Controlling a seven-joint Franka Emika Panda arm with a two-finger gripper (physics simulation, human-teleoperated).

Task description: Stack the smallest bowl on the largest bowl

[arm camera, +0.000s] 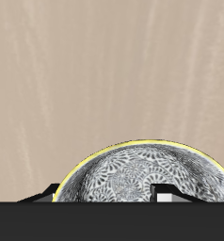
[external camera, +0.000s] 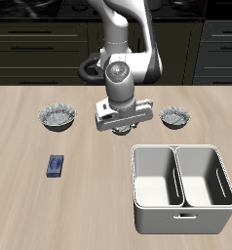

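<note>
Dark kitchen cabinets sit behind a pale wooden table, where three grey-white patterned wavy-rimmed bowls are lined up. The smallest bowl lies right under the gripper, partly hidden in the exterior view; the largest bowl rests at the left of the table. The gripper's fingers are parted. The smallest bowl looks stiff, light, glazed and slippery, so it would best be pinched across its thin rim wall.
</note>
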